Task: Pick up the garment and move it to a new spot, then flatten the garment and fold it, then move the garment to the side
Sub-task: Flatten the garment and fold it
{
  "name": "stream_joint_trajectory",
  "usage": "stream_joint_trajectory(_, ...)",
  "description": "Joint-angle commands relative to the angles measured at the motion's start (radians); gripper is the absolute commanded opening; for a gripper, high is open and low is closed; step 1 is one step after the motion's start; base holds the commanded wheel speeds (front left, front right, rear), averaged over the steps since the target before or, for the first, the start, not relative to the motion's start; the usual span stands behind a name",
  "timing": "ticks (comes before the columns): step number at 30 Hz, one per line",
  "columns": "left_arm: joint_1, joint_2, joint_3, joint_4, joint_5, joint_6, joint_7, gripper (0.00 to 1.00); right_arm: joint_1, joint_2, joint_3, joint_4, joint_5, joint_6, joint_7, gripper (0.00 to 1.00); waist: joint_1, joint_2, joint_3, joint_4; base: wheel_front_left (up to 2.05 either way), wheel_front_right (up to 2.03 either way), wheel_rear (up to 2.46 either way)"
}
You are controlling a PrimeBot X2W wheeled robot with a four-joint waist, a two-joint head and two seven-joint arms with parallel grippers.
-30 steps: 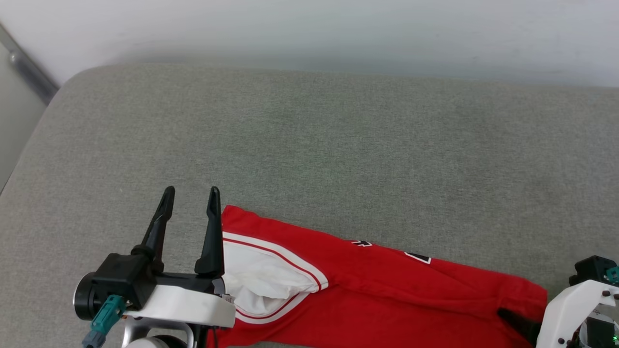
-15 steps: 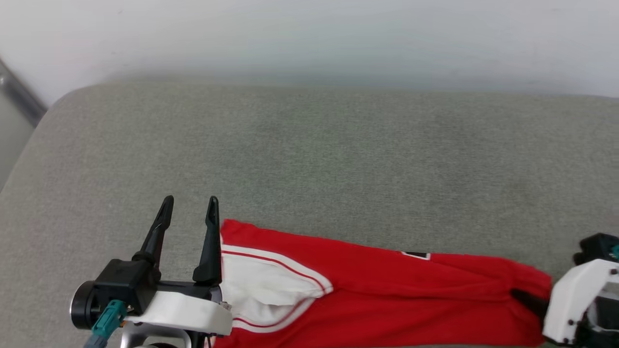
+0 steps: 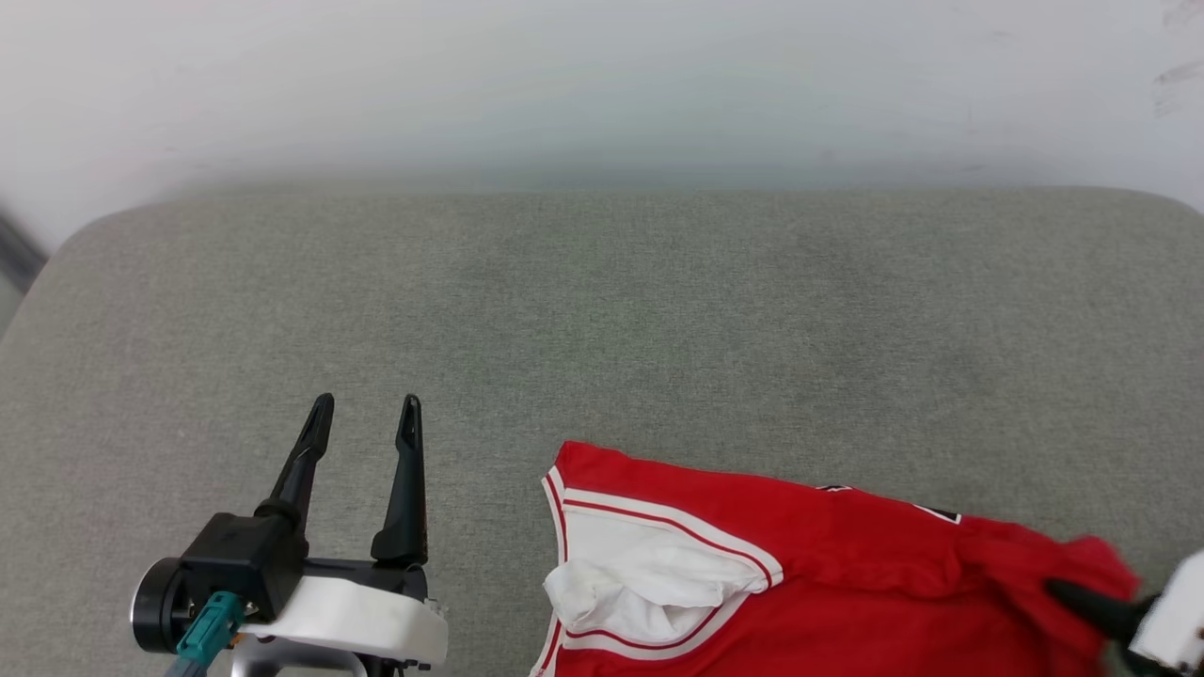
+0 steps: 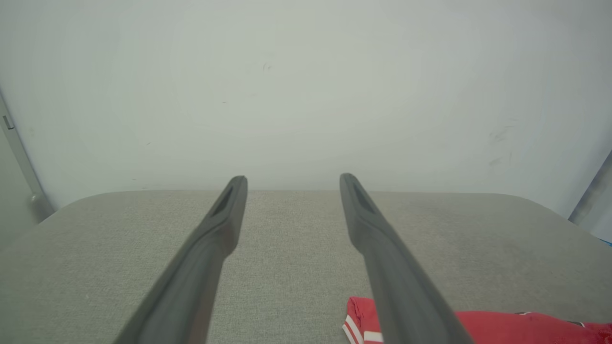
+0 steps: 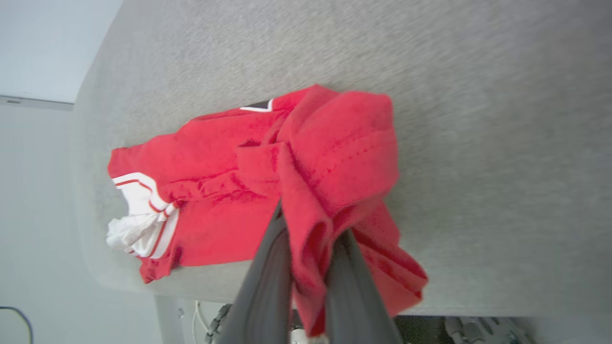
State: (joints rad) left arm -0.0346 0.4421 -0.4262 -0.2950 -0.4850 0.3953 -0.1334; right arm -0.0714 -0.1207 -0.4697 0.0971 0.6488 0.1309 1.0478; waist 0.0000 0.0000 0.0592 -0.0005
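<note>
The garment [image 3: 809, 574], a red shirt with a white sleeve [image 3: 649, 583] and striped trim, lies bunched at the near right of the grey padded surface [image 3: 602, 310]. Slivers of black lettering show along its far edge. My right gripper [image 3: 1096, 606] is at the shirt's right end. In the right wrist view that gripper [image 5: 311, 234] is shut on a fold of the red cloth [image 5: 334, 153], which drapes over its fingers. My left gripper [image 3: 365, 409] stands open and empty, well left of the shirt. From the left wrist, the gripper [image 4: 292, 181] points at the wall, with the garment [image 4: 502, 325] at lower right.
A pale wall [image 3: 602, 85] rises behind the surface. The surface's rounded left corner [image 3: 66, 254] and its near edge [image 5: 191, 282] are close to the shirt, and a metal frame shows below that edge.
My right gripper has pulled the shirt to the right, opening a gap between its sleeve end and my left gripper. The head camera has shifted too. The left gripper stays open.
</note>
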Motion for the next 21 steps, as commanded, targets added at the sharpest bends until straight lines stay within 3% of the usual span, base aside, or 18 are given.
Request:
stream_joint_trajectory(1, -0.002, 0.004, -0.003, -0.003, 0.006, -0.004, 0.004, 1.0, -0.02, 0.022, 0.002, -0.004, 0.032, 0.0, 0.02, 0.0, 0.0, 0.0, 0.001, 0.002, 0.0, 0.0, 0.0)
stream_joint_trajectory(5, -0.011, 0.0, -0.01, 0.0, 0.006, -0.004, 0.007, 1.0, -0.037, 0.067, 0.011, 0.03, 0.238, 0.0, 0.145, 0.0, 0.0, 0.0, 0.002, 0.013, 0.0, 0.0, 0.0)
stream_joint_trajectory(7, -0.016, -0.003, -0.017, 0.002, 0.006, -0.007, 0.01, 1.0, -0.037, 0.075, 0.066, 0.101, 0.393, 0.0, 0.161, 0.0, 0.0, 0.0, 0.003, 0.025, 0.0, 0.0, 0.0)
stream_joint_trajectory(14, -0.041, -0.014, -0.043, 0.012, 0.001, -0.027, 0.022, 1.0, -0.086, 0.071, 0.349, 0.235, 0.705, 0.0, 0.019, 0.0, 0.0, 0.0, 0.021, 0.067, 0.0, 0.0, 0.0)
stream_joint_trajectory(18, -0.062, -0.022, -0.052, 0.02, 0.002, -0.035, 0.023, 1.0, -0.136, 0.071, 0.52, 0.269, 0.778, 0.0, -0.092, 0.0, 0.0, 0.0, 0.038, 0.089, 0.0, 0.0, 0.0)
stream_joint_trajectory(21, -0.07, -0.027, -0.057, 0.029, 0.0, -0.041, 0.019, 1.0, -0.171, 0.07, 0.62, 0.303, 0.759, 0.0, -0.166, 0.0, 0.0, 0.0, 0.046, 0.104, 0.0, 0.0, 0.0)
